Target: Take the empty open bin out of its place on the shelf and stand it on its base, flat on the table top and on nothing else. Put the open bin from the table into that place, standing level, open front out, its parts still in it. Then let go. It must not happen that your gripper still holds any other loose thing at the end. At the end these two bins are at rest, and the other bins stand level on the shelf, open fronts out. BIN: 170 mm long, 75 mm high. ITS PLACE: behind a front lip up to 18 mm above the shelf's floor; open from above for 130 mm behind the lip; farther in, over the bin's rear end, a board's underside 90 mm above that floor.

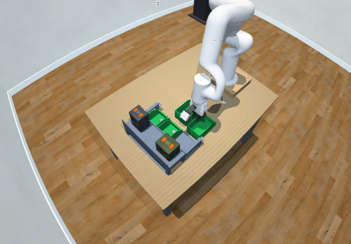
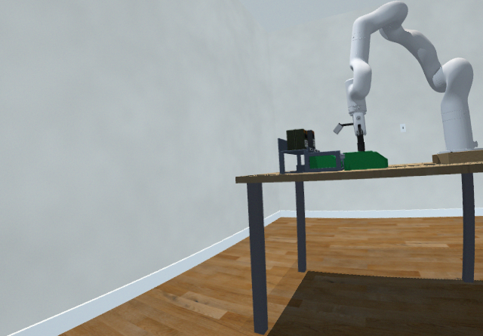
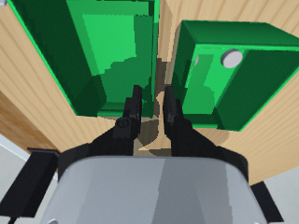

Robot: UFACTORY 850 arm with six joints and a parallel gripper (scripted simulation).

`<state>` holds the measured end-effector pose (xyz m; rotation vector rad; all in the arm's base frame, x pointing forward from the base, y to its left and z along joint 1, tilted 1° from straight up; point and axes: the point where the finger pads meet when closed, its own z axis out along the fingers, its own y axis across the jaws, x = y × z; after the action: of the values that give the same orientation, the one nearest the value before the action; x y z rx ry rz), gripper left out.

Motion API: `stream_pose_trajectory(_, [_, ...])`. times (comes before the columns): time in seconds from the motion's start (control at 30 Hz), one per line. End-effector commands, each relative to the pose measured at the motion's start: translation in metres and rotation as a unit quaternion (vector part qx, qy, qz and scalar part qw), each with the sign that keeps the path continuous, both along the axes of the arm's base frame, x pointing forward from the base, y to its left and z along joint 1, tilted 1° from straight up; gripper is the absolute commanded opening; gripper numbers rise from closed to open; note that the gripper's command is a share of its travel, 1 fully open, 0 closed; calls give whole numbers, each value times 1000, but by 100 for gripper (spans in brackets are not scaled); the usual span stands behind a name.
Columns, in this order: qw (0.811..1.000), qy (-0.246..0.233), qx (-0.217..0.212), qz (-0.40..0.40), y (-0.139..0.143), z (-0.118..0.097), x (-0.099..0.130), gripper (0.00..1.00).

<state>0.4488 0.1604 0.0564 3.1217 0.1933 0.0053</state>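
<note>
The empty green bin (image 1: 199,128) (image 2: 364,161) (image 3: 109,42) stands on its base on the table top, in front of the shelf. Beside it stands the green bin with parts (image 1: 179,115) (image 3: 243,34); a round grey part (image 3: 232,59) and the edge of another show inside. My gripper (image 1: 201,116) (image 2: 361,150) (image 3: 152,96) is partly open and holds nothing. It points down at the bins' rims, its fingers either side of the empty bin's side wall in the wrist view; finger depth is unclear. The bare place (image 1: 187,141) is at the shelf's right end in the top view.
The grey shelf (image 1: 153,135) (image 2: 281,163) holds two other green bins (image 1: 159,117) (image 1: 170,128), with small light parts inside, next to the bare place. A black case (image 1: 139,118) and an olive case (image 1: 168,147) (image 2: 295,140) stand on its upper board.
</note>
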Motion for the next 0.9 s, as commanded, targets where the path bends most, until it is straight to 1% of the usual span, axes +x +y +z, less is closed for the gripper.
stream_pose_trajectory(0.0, [1000,-1,0,0,0,-4,1,26])
stream_pose_trajectory(0.4, [1000,-1,0,0,0,-22,1,26])
stream_pose_trajectory(0.87, [1000,-1,0,0,0,-35,1,26])
